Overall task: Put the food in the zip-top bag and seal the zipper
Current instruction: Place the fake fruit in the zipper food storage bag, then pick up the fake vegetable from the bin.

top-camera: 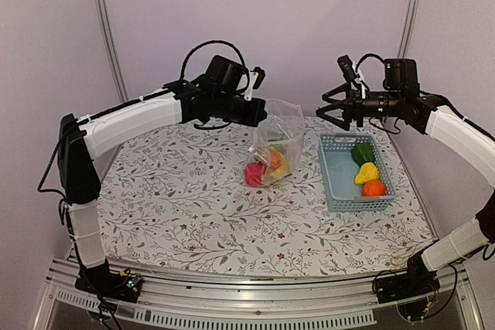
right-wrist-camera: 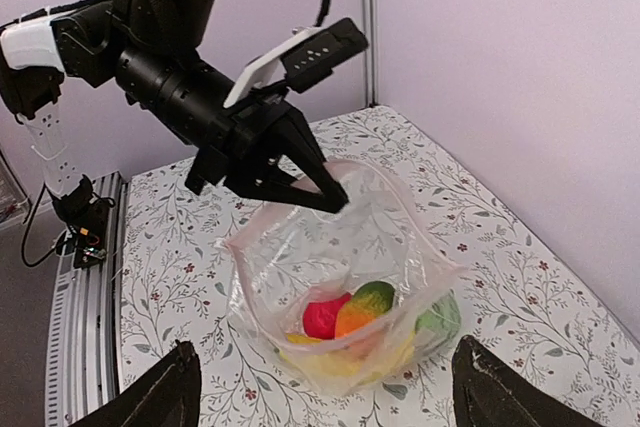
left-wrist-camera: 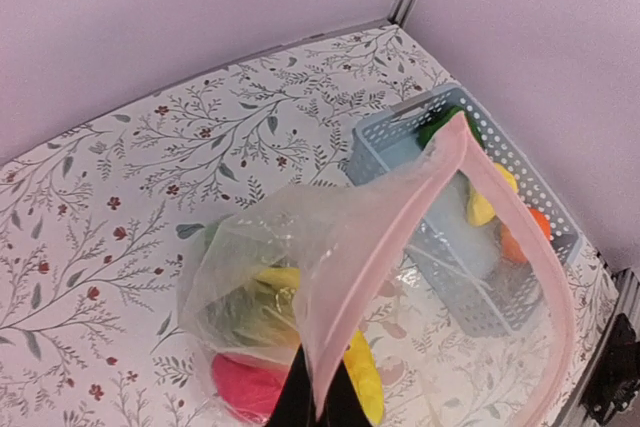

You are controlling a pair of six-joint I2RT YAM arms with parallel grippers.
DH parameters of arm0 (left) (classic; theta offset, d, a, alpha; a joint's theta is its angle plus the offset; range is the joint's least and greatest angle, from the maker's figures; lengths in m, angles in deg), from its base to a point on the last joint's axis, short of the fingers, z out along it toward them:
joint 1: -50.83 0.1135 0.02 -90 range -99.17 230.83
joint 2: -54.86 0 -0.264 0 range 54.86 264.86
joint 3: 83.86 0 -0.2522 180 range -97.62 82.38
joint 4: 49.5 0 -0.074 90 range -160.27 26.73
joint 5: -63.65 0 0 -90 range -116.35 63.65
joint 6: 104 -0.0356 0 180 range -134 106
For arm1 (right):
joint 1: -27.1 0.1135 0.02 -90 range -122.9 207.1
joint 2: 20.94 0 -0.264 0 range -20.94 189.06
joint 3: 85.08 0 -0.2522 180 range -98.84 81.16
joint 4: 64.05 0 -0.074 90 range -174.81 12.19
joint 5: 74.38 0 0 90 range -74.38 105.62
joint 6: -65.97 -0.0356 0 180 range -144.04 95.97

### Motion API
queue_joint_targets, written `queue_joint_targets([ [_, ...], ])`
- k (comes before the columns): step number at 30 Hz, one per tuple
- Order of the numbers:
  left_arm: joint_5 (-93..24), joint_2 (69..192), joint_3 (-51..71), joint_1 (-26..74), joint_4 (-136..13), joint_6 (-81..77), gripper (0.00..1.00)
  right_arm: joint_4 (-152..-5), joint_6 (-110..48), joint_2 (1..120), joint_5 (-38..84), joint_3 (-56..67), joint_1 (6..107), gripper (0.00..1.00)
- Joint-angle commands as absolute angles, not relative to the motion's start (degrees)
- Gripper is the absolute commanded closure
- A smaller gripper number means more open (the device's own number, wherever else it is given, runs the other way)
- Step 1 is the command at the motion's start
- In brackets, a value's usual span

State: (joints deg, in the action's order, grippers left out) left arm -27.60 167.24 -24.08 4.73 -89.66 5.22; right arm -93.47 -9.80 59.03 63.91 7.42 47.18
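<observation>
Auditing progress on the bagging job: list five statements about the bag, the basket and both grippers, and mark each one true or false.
1. The left gripper pinches the rim of the zip-top bag and holds it up. True.
2. The bag is empty. False: red, orange, green and yellow food lies inside.
3. Three pieces sit in the light-blue basket. True.
4. The right gripper carries a piece of food. False: its fingers are spread wide and hold nothing.
5. The bag's mouth is sealed. False: it gapes open.
</observation>
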Motion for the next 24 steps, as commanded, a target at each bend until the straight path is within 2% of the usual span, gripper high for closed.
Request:
queue_joint_targets([
  [1, -15.6, 161.2, -25.6, 6.1, -96.7, -3.7, 1.00, -99.9, -6.8, 56.1, 62.1, 10.3, 38.8, 0.15],
  [6, -12.5, 159.7, -25.5, 6.2, -100.8, -7.7, 1.00, -106.5, -4.1, 55.9, 62.2, 12.5, 29.9, 0.19],
  [10, -16.2, 161.8, -23.5, 6.1, -100.1, -6.2, 1.00, -112.9, 0.7, 58.0, 52.7, 13.8, 28.9, 0.21],
  [14, -22.2, 166.1, -26.6, 5.1, -102.7, -4.8, 1.00, -118.4, 0.7, 60.7, 52.0, 15.2, 25.5, 0.23],
  [24, -21.3, 169.0, -26.9, 2.8, -102.0, -6.5, 1.00, -122.9, 5.1, 64.4, 42.9, 20.0, 25.4, 0.27],
])
